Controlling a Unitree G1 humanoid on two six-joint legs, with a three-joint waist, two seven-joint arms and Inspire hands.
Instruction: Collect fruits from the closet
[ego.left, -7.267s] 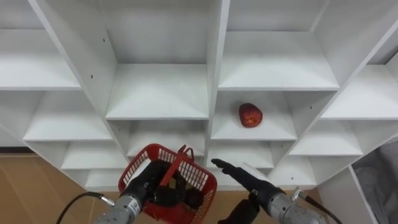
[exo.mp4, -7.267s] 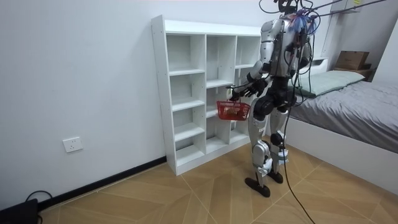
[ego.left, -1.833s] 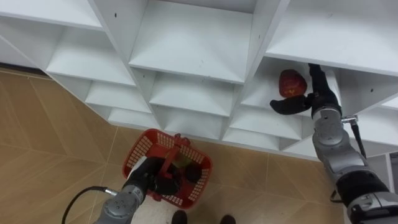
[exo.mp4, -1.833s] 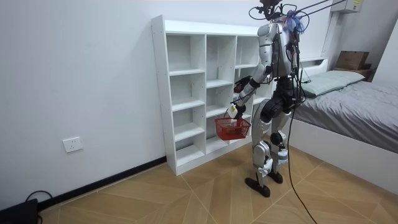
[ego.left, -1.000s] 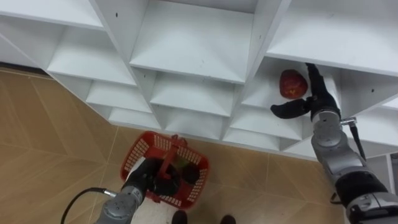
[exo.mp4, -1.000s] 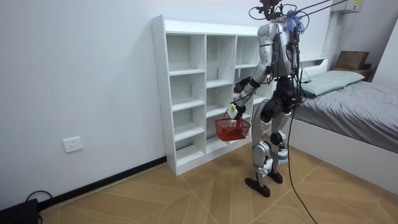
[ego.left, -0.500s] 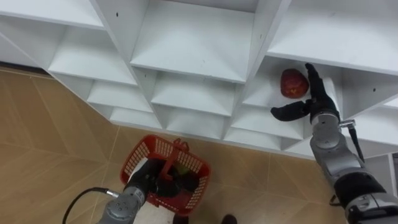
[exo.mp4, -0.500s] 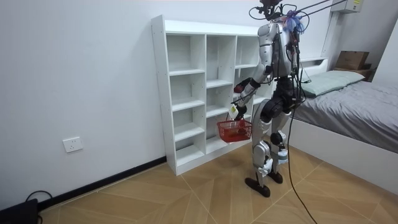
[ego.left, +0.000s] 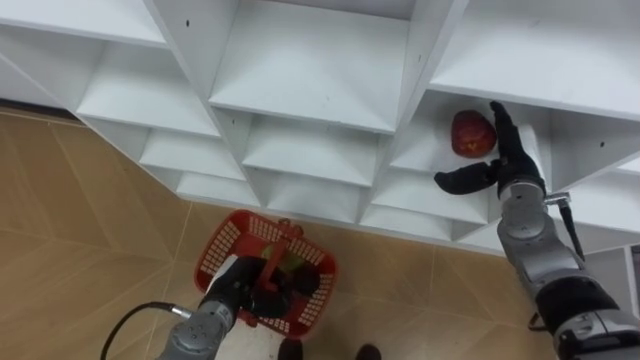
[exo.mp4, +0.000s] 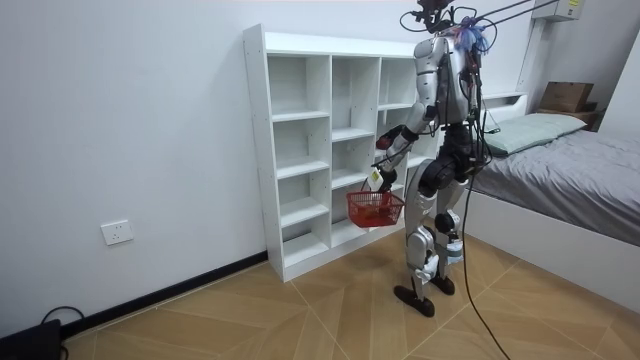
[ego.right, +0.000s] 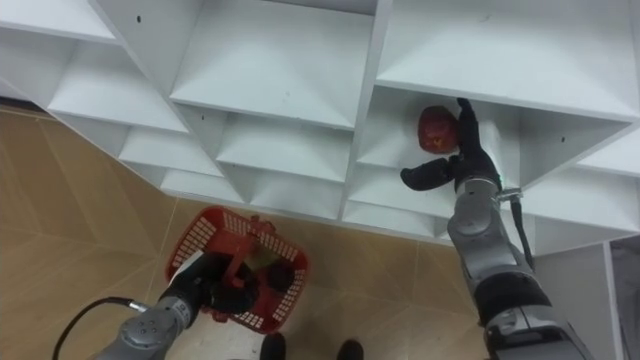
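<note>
Left hand: dark fingers curled round the upright bar handle of the basket, which it carries low in front of the robot. Basket: red plastic, open lattice walls, rounded rectangular rim; dark and yellowish contents, too indistinct to identify. Floor: matt wooden parquet in a herringbone pattern, below the basket. Right hand: open and reached into a closet compartment, fingers straight just right of the apple, thumb spread below it; contact cannot be told. Apple: red, glossy, roundish, lying on a shelf in the closet's third column from the left. Closet: white, smooth flat panels forming open square cubbies, standing against the wall.
</note>
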